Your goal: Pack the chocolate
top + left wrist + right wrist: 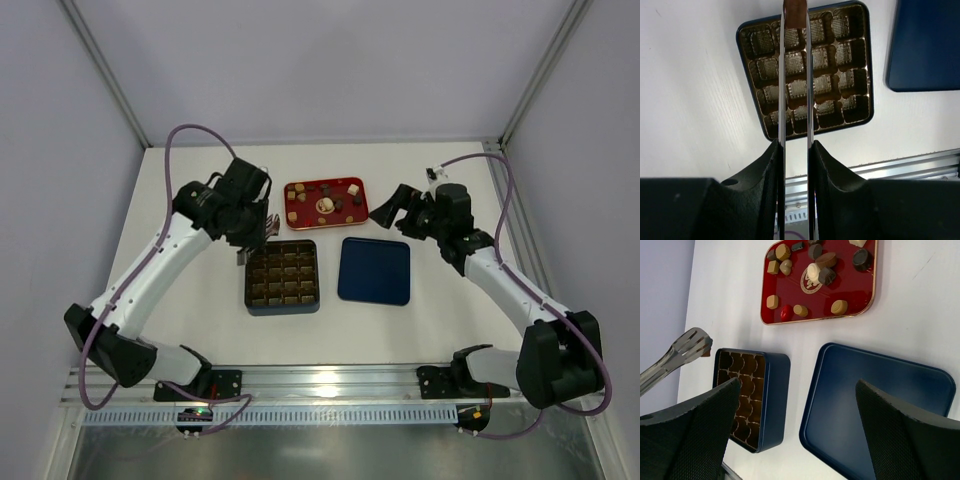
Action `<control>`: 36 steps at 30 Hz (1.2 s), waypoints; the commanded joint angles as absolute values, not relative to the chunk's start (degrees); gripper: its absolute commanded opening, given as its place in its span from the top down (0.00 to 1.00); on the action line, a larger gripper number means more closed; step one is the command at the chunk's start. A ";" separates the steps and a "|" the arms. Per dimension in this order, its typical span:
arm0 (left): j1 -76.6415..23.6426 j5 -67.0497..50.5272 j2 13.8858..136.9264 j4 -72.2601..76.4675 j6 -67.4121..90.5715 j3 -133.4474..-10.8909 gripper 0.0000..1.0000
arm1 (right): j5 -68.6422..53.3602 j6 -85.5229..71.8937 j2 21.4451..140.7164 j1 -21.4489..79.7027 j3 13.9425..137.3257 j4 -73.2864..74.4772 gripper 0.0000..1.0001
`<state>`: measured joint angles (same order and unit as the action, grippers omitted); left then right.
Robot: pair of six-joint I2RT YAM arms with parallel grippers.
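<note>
**Item 1, left gripper [796, 150].** Jaws narrow, clamped on the handles of metal tongs [782, 75], which reach forward from it.

**Item 2, chocolate piece [795, 14].** One brown bite pinched at the tong tips, ahead of the left gripper and about over the far rim of the box. I cannot tell how high above the rim it is.

**Item 3, box [776, 405].** Dark and square with gridded brown compartments, directly beneath the tongs. The cells that show look unfilled.

**Item 4, lid [875, 400].** Flat navy square lying just beside the box, below the right gripper.

**Item 5, right gripper [797, 385].** Jaws wide, holding nothing, hanging between lid and tray.

**Item 6, tray [790, 295].** Red with a gold rim, beyond both grippers. It carries the rest of the chocolate [812, 271]: loose rounds, ovals and cubes in dark, tan and cream, mostly apart from one another.

**Handling note (a judgement).** The pieces are probably light and rigid, but easily marked or cracked. Their smooth surfaces are likely to slip from steel tips. They are best taken across the flat or widest sides, low on the body, with gentle pressure. Rounds want a centred pinch.
</note>
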<state>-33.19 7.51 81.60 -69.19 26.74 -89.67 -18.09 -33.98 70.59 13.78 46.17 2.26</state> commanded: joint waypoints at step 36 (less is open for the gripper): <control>-32.96 14.24 71.89 -65.13 32.26 -73.30 0.74 | -15.64 -33.40 73.04 18.72 50.19 0.26 0.04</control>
